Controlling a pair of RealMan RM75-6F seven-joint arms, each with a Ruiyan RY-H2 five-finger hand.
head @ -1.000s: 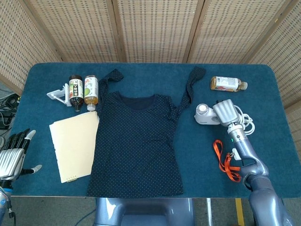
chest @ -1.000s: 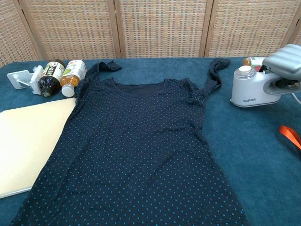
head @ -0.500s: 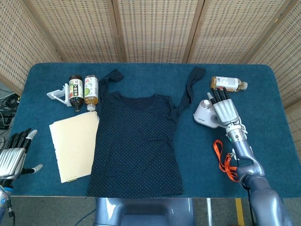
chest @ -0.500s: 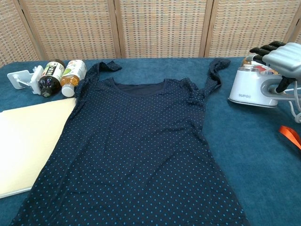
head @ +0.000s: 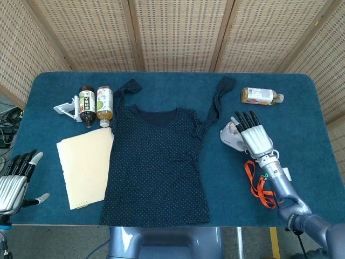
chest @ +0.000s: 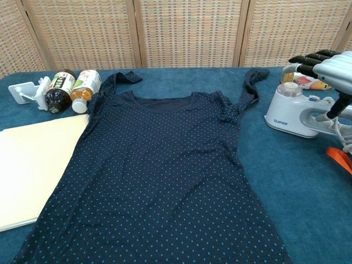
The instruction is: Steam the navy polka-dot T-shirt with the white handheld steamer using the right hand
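The navy polka-dot T-shirt (head: 156,162) (chest: 159,170) lies flat in the middle of the blue table, neck away from me. To its right the white handheld steamer (head: 230,136) (chest: 294,113) stands on the cloth. My right hand (head: 254,135) (chest: 333,69) lies over the steamer's handle, fingers stretched straight out above its top and thumb reaching down by the handle. The fingers are not wrapped around it. My left hand (head: 13,183) hangs at the table's near left corner, fingers apart and holding nothing; the chest view does not show it.
Two drink bottles (head: 96,102) (chest: 71,88) and a white clip (head: 66,108) lie far left. A cream folder (head: 86,164) sits left of the shirt. Another bottle (head: 261,96) lies behind the steamer; an orange strap (head: 259,186) and white cord (chest: 346,132) lie near my right wrist.
My right hand's fingers straightened from a curl over the handle, and the hand drew back toward me. The steamer shifted slightly left and nearer. The left hand rose a little.
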